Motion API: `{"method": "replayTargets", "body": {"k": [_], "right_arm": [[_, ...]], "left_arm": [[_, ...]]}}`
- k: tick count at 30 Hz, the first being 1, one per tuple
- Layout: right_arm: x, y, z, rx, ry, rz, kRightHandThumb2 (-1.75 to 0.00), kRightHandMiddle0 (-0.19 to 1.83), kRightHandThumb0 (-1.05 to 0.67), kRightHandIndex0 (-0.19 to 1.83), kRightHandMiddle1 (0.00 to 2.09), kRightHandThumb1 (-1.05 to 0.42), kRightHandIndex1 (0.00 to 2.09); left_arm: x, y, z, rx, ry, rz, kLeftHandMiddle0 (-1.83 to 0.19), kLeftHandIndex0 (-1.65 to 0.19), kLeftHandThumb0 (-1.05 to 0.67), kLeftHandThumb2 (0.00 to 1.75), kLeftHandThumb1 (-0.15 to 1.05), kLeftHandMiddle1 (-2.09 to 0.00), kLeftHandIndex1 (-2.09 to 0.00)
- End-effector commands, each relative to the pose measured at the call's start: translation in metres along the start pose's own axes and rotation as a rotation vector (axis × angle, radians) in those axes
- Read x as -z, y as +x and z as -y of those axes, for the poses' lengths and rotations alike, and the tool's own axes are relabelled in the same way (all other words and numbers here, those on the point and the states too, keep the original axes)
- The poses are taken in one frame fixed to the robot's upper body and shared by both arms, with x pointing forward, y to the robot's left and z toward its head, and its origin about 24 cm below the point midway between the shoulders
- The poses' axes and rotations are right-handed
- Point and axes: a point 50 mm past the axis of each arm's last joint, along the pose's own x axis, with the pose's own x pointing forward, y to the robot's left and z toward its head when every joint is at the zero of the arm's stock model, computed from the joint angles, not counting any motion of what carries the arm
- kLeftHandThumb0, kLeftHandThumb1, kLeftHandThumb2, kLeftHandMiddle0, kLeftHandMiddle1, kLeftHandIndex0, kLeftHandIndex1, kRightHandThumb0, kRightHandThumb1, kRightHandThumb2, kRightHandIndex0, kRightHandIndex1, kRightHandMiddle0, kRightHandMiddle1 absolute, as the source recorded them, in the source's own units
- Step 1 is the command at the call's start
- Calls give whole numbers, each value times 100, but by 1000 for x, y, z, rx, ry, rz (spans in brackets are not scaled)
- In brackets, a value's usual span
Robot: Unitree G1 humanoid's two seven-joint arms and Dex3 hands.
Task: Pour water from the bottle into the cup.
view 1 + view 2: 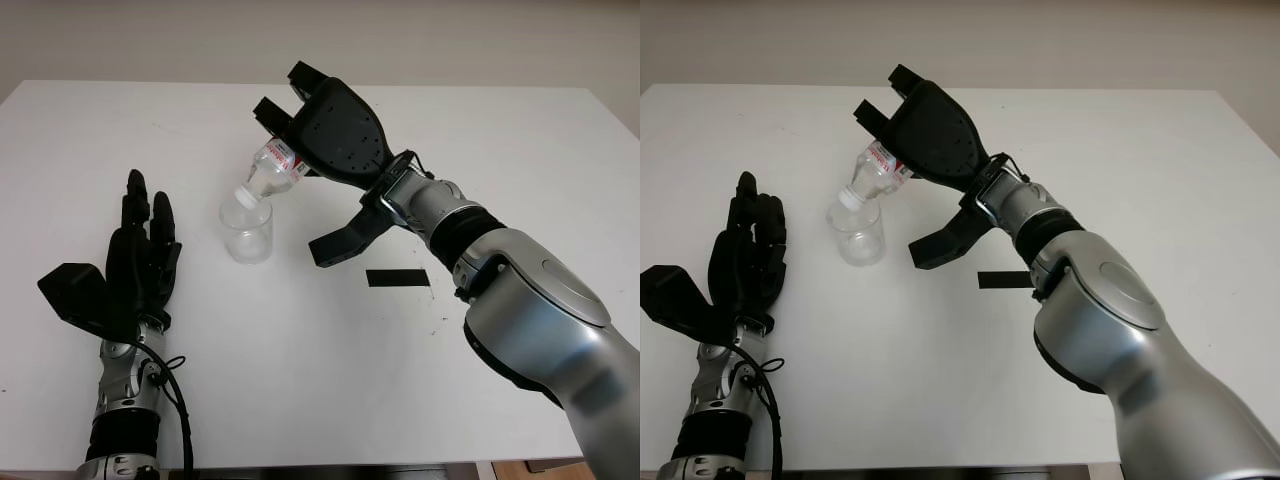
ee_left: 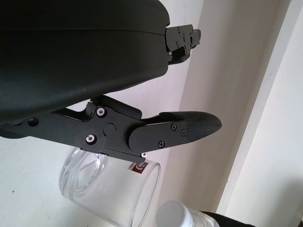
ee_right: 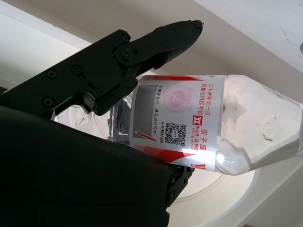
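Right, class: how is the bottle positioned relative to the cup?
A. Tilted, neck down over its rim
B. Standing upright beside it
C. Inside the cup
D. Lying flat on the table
A: the right hand holds the bottle tilted, white cap at the cup rim.

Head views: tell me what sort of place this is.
Probably a lab test bench: a bare white table against a plain wall, with a black tape mark, a clear cup, and a bottle tilted over it in the right hand.
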Motion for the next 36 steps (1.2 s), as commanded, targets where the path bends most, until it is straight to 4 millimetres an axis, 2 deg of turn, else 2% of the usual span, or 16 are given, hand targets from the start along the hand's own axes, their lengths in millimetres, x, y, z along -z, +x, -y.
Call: {"method": "replayTargets", "body": {"k": [1, 3, 5, 7, 9, 12, 16, 25, 29, 32, 36], "right_arm": [[12, 9, 8, 23, -36, -13, -24, 37, -53, 119, 181, -105, 209], [12, 8, 8, 20, -9, -29, -23, 39, -53, 119, 184, -105, 209], [11, 7, 7, 31, 87, -90, -20, 43, -52, 121, 198, -105, 209], [12, 5, 6, 33, 236, -190, -16, 59, -49, 123, 207, -105, 209], [14, 2, 2, 3, 372, -298, -24, 79, -45, 125, 209, -105, 209], [15, -3, -3, -24, 502, -413, -28, 90, -44, 123, 209, -105, 209], [17, -19, -15, -36, 802, -639, -28, 109, -43, 141, 209, -105, 209], [21, -50, -32, -23, 1309, -903, -33, 116, -37, 143, 209, -105, 209], [18, -63, -37, -4, 1484, -933, -38, 115, -35, 141, 209, -105, 209], [13, -70, -42, 3, 1621, -982, -39, 107, -36, 134, 209, -105, 209], [7, -77, -42, 38, 1838, -1008, -42, 105, -36, 140, 209, -105, 209]], "left_arm": [[13, -7, -2, -17, -14, -50, 12, 13, -59, 49, 105, -5, -5], [12, -7, -2, -13, -16, -49, 13, 14, -59, 51, 105, -5, -5], [13, -7, -2, -14, -11, -50, 13, 14, -59, 50, 105, -5, -5], [13, -7, -2, -18, -13, -53, 12, 14, -60, 50, 105, -5, -5], [13, -7, -2, -19, -12, -51, 12, 13, -60, 49, 105, -6, -5], [13, -8, -2, -20, -9, -48, 12, 13, -60, 49, 105, -6, -5], [12, -7, -3, -17, -9, -45, 12, 13, -59, 49, 105, -5, -5], [11, -6, -2, -2, 1, -55, 12, 13, -60, 49, 105, -6, -5], [10, -5, -2, 4, 2, -62, 12, 13, -60, 50, 105, -5, -5], [10, -5, -1, 6, -3, -66, 13, 14, -60, 50, 105, -5, -5], [10, -6, 0, 9, 2, -68, 13, 14, -61, 50, 105, -5, -5]]}}
